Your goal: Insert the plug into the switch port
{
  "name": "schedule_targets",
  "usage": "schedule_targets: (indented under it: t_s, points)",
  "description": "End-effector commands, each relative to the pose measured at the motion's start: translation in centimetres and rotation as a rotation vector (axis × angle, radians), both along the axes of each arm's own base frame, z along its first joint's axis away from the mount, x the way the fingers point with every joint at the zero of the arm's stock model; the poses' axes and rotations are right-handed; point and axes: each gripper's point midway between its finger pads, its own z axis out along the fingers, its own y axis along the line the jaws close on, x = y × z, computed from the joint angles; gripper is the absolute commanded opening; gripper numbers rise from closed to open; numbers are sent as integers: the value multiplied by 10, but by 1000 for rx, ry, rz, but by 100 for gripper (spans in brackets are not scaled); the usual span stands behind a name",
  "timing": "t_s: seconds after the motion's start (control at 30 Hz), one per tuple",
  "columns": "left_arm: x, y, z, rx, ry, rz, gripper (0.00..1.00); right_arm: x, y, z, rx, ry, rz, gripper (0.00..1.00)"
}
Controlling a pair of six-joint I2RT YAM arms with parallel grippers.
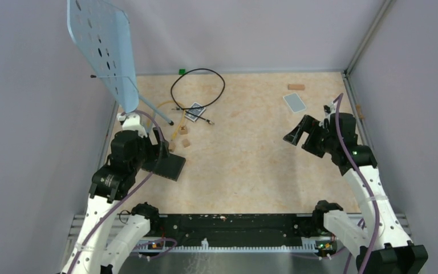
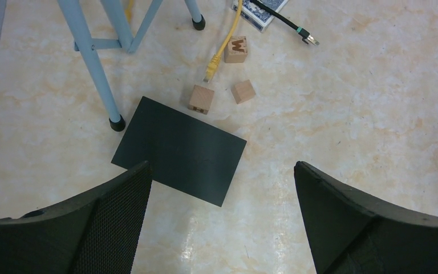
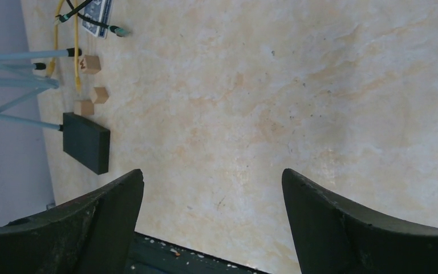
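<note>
The flat matte-black box [image 1: 172, 166] [image 2: 179, 149] [image 3: 86, 142] lies on the table at the left; the switch port in its edge does not show. A yellow cable ends in a clear plug [image 2: 211, 71] [image 3: 78, 85] just beyond the box. A black cable [image 1: 197, 85] ends in a plug [image 2: 308, 39] [image 1: 210, 121] beside the playing card. My left gripper [image 1: 159, 149] [image 2: 222, 166] hovers open over the box, holding nothing. My right gripper [image 1: 301, 140] [image 3: 212, 172] hangs open and empty over bare table at the right.
Three wooden blocks [image 2: 201, 99] lie around the yellow plug. A blue perforated panel [image 1: 102, 45] on thin legs [image 2: 91, 57] stands at the far left. A dark playing card [image 1: 194, 111], a pale grey-blue card [image 1: 294, 103], a wood piece [image 1: 296, 87] and a green cube [image 1: 181, 71] lie farther back.
</note>
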Motion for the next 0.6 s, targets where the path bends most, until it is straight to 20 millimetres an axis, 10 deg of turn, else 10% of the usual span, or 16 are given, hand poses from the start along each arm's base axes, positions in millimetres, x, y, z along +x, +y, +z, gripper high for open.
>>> schedule_targets:
  t_s: [0.0, 0.23, 0.57]
  points:
    - [9, 3, 28, -23, -141, 24, 99, 19, 21, 10, 132, -63, 40, 89]
    - [15, -12, 19, -14, -115, -70, 99, 32, 57, 7, 177, -109, 64, 88]
    - [18, -4, 15, -7, -101, -34, 99, 22, 194, -17, 64, -169, 353, 87]
